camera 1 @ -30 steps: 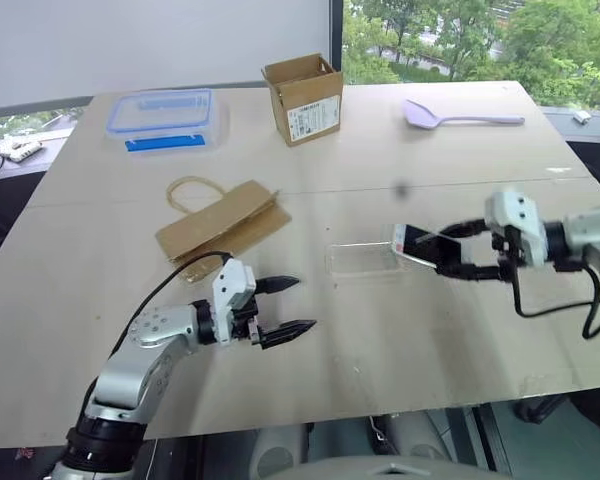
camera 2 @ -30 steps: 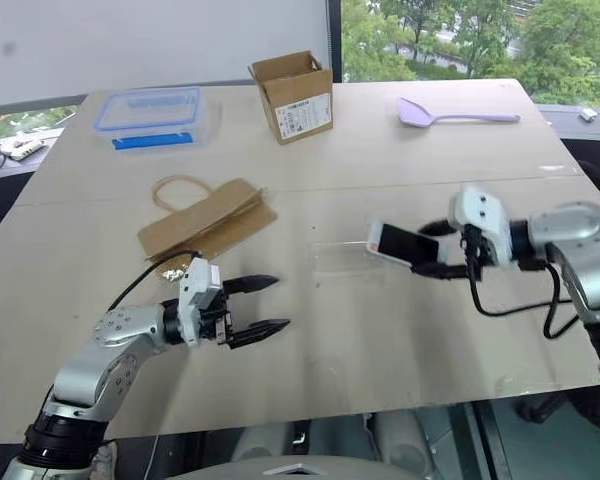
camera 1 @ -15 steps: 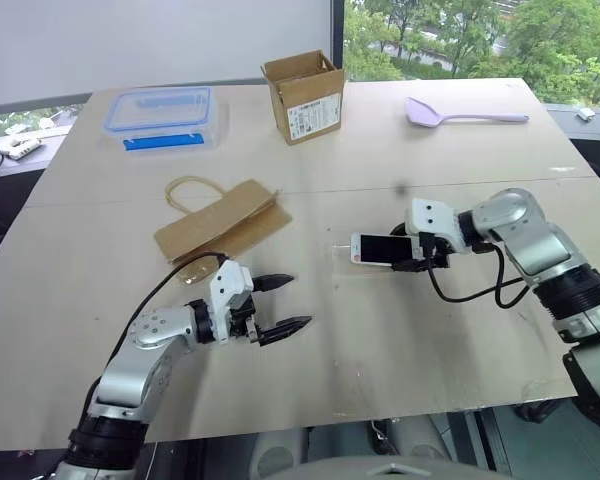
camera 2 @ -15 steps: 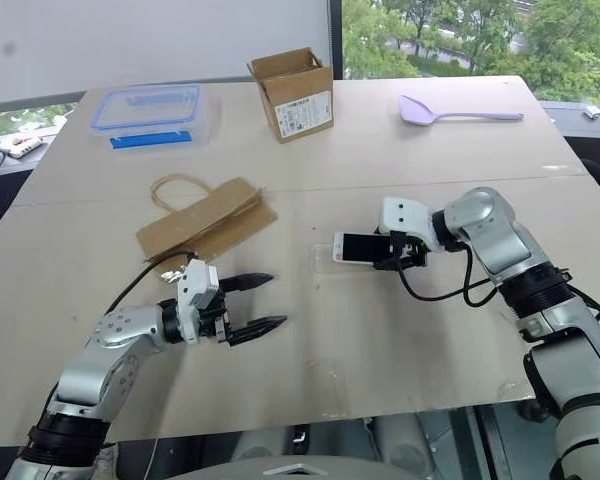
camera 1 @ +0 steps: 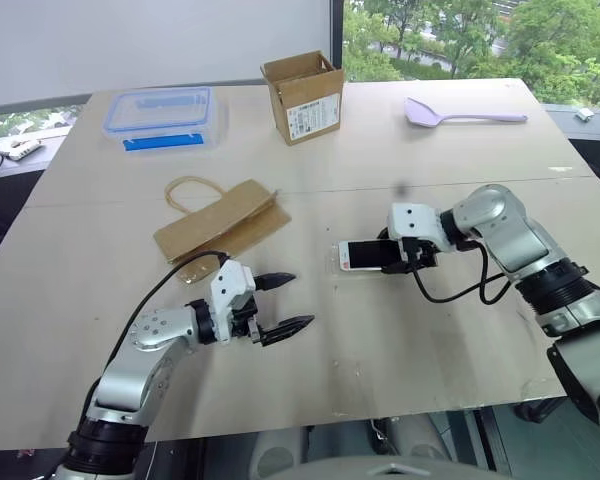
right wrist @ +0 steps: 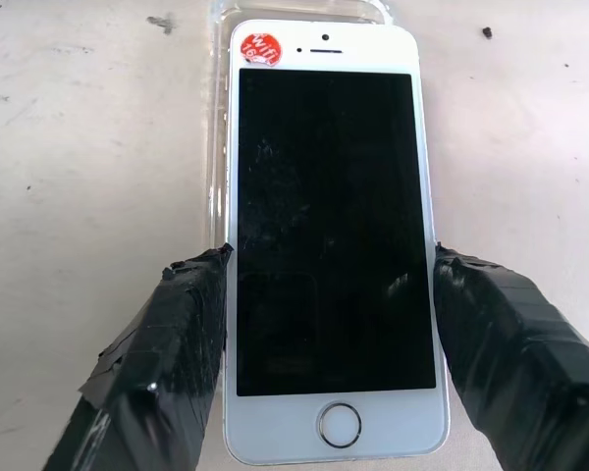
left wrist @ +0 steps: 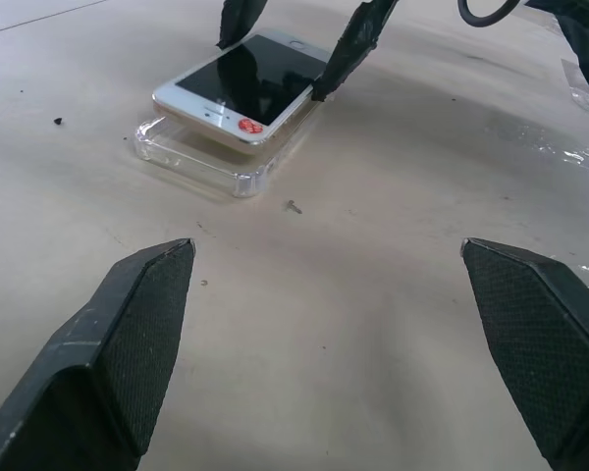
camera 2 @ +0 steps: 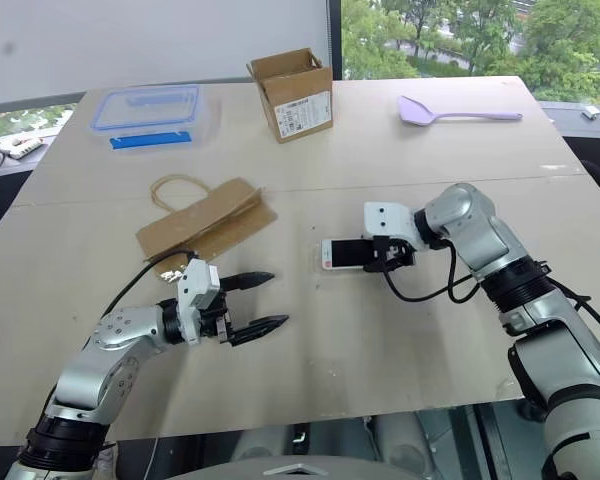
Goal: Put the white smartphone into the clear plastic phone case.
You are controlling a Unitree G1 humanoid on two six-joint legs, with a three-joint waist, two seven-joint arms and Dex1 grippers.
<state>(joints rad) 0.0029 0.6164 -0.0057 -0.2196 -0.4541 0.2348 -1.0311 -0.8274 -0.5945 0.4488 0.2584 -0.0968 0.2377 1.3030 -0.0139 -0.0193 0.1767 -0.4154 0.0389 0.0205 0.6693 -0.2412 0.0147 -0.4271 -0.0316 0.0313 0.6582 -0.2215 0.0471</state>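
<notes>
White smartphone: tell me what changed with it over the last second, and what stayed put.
The right end effector, shut on the white smartphone, carried it leftward and down until it sits over the clear plastic phone case, not yet pressed in. The left end effector stayed open and still; the case, paper bag and cardboard box did not move.
</notes>
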